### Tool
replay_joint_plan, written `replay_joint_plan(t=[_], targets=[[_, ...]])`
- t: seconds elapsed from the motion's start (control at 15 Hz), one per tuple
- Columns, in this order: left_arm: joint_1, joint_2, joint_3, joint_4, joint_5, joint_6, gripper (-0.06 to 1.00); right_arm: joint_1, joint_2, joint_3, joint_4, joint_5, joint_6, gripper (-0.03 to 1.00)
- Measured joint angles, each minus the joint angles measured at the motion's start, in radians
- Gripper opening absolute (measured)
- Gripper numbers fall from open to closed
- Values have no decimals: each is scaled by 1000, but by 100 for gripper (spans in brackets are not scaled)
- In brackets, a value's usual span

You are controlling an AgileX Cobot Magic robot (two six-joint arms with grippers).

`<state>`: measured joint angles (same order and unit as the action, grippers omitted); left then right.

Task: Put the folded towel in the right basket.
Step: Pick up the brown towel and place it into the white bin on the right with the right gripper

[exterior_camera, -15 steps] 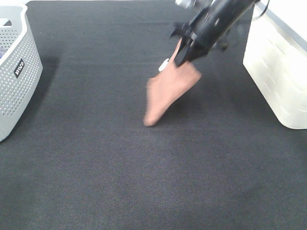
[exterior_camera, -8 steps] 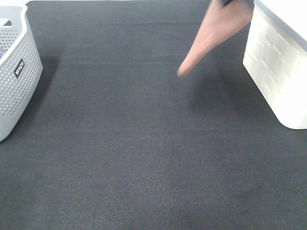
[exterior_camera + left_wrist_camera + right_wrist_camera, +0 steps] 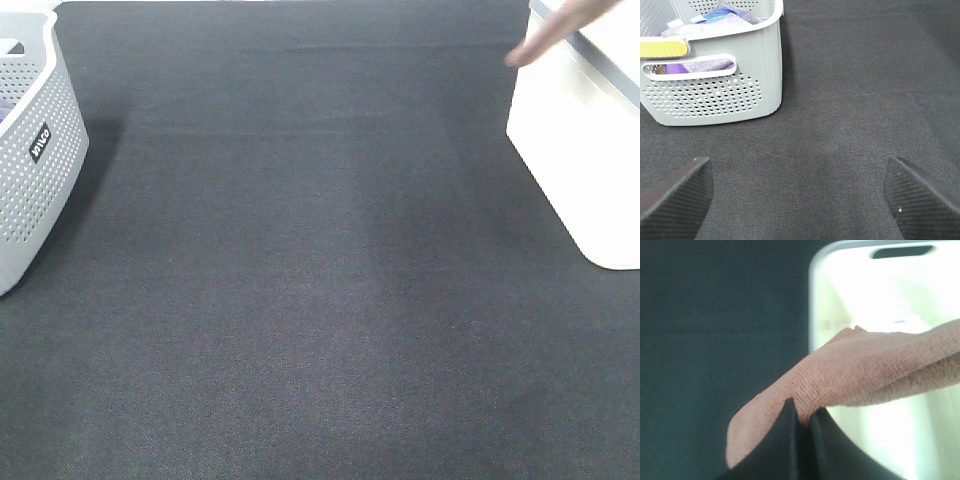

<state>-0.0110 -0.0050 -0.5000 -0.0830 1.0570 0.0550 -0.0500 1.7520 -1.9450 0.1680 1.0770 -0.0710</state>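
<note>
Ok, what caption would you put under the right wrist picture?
Right gripper pinches the rust-brown terry towel over the rim of the white plastic basket.

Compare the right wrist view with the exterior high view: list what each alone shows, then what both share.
Only the right wrist view shows the right gripper pinched shut on the folded towel, plus the handle slot and inside of the right basket. Only the exterior high view shows the grey perforated basket at the left. Both show the folded towel at the right basket's rim, above the dark mat.
</note>
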Motion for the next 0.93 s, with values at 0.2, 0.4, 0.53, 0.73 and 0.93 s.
replay_joint_plan(t=[0.2,0.4,0.53,0.73,0.93], targets=[[0,0,0,0,0,0,88,-140,3,-2,28,1,0,0],[0,0,0,0,0,0,88,-178,52,-9,27,-1,0,0],[0,0,0,0,0,0,88,-176,117,-9,28,-2,0,0],[0,0,0,0,0,0,88,-176,225,-9,-8,-5,13,20],[0,0,0,0,0,0,88,-176,250,-9,-10,-5,38,56]])
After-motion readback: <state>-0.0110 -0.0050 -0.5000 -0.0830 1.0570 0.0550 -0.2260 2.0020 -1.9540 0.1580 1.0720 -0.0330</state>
